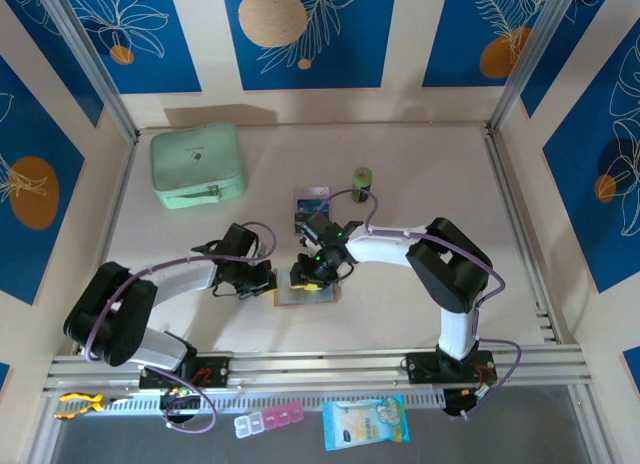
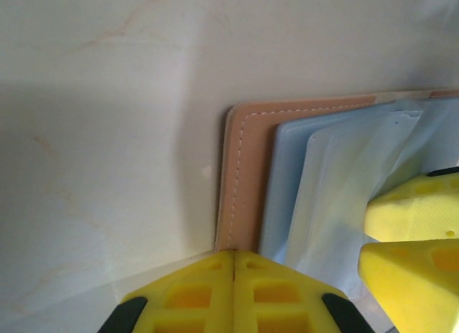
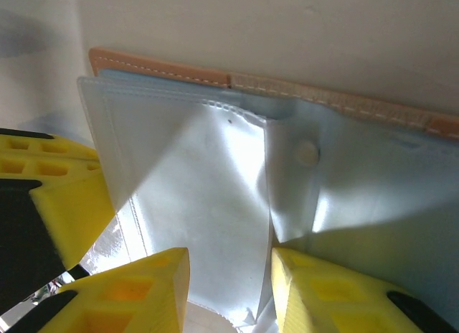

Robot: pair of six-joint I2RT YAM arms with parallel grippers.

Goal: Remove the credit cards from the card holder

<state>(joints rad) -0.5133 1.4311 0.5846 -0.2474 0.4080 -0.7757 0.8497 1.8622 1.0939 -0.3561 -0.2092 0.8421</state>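
The tan card holder [image 1: 326,295] lies open on the table between the arms. My left gripper [image 1: 265,281] is shut, and its tip [image 2: 234,252] presses on the holder's stitched tan edge [image 2: 244,168]. My right gripper [image 1: 312,274] hovers over the holder's inside with its jaws [image 3: 229,258] part open, straddling a clear pocket leaf [image 3: 201,175] without pinching it. No card shows inside the pockets. Two credit cards [image 1: 310,202], one light blue and one dark, lie on the table just behind the holder.
A green cylinder [image 1: 363,179] stands upright behind and to the right of the cards. A mint-green zip case [image 1: 197,164] sits at the back left. Metal rails run along the table's sides and front.
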